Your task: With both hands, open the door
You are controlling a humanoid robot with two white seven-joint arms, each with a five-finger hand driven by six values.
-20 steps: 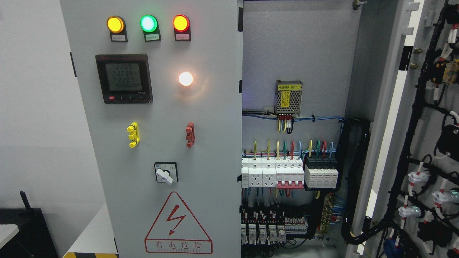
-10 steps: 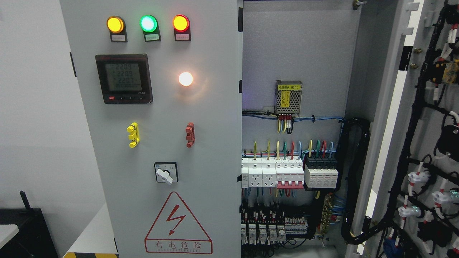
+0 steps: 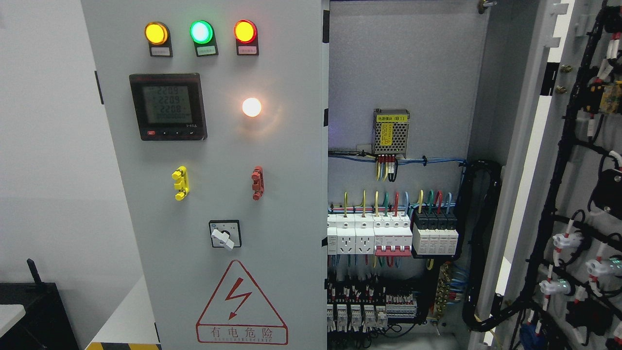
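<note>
red warning triangle (image 3: pixel 241 302) "有电危险" on left door (image 3: pixel 282 194); "b1" module label (image 3: pixel 391 118)

Robot's body: out of the head view.
No arm, sleeve or casing enters the frame, so its colours, cables, screws and markings cannot be told; only the grey cabinet door (image 3: pixel 286 160) and the cabinet's wired interior (image 3: pixel 403 63) show.

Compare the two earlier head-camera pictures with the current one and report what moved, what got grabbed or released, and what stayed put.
Nothing moved, and nothing was taken hold of or let go: no robot hand shows in any picture. The one visible change is the readout on the digital meter, whose last digits differ. The left door stays shut with its lamps lit, and the right door stays swung open, the breaker row inside exposed as before.
</note>
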